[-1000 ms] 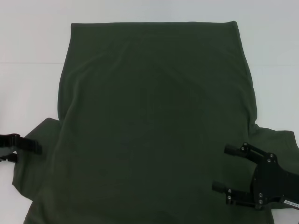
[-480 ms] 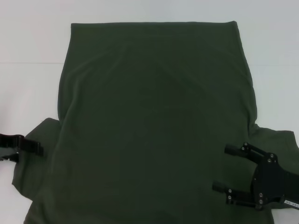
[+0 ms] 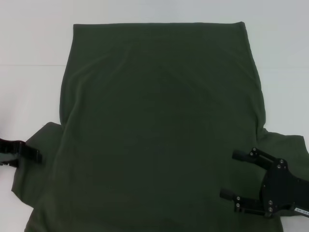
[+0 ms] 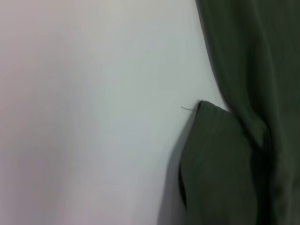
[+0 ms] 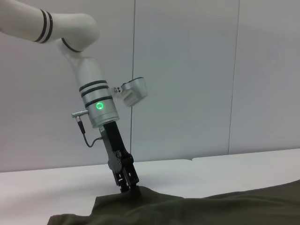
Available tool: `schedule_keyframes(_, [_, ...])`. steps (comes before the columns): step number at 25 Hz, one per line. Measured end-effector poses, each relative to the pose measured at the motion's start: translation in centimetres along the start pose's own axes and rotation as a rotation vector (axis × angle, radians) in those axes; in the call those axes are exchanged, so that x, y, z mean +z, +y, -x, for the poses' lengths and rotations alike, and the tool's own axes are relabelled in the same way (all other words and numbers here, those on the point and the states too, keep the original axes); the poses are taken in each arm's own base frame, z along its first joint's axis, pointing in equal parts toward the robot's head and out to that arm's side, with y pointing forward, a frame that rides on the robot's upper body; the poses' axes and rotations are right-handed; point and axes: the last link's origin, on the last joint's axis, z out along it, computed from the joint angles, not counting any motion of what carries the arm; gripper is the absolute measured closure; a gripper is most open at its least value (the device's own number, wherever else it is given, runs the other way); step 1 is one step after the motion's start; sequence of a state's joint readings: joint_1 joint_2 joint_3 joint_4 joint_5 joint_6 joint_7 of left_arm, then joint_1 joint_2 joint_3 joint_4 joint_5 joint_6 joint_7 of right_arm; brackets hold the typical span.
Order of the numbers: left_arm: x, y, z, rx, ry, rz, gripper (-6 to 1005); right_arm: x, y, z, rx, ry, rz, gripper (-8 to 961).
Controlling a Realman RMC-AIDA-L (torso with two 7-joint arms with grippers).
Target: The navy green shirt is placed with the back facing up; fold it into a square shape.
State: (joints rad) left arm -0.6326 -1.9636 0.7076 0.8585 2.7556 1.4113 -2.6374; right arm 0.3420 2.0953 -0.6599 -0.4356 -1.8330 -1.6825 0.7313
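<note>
- Since the earlier frames my left hand [image 3: 26,153] has barely moved at the left sleeve; the right hand has not shifted.
- Nearest me in the head view, the right hand [image 3: 234,176] hovers over the shirt's near right part, just inside the right sleeve, its two black fingers [image 3: 241,155] spread wide apart and holding nothing.
- At the near left, the left hand is at the outer edge of the left sleeve; from the right wrist view [image 5: 127,187] its tips are pressed down against a raised fold of cloth, but I cannot tell whether they are closed on it.
- From the left wrist view I get only the sleeve's corner lying on the white worktop [image 4: 93,117], with a loose thread at its tip.
- Spread flat on the worktop [image 3: 34,96], the navy green shirt [image 3: 159,125] lies plain side up, sleeves out to either side near me, body running away from me.
- Farthest off, its straight hem lies across the worktop's far part.
</note>
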Motion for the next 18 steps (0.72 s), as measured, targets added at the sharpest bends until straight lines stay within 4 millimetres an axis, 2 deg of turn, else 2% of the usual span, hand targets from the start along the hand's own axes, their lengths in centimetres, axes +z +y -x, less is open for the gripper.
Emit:
schedule_keyframes(3, [0.02,-0.09,0.07,0.003,-0.004,-0.013,304,0.0,0.0,0.01,0.0,-0.001,0.0,46])
schedule_keyframes(8, [0.4,0.06,0.22,0.013,-0.015,-0.031,299,0.0,0.01,0.02,0.0,-0.002,0.001,47])
schedule_keyframes(18, [0.45,0.22,0.14,0.029,-0.016,-0.034,420,0.0,0.01,0.02,0.001,-0.001,0.001,47])
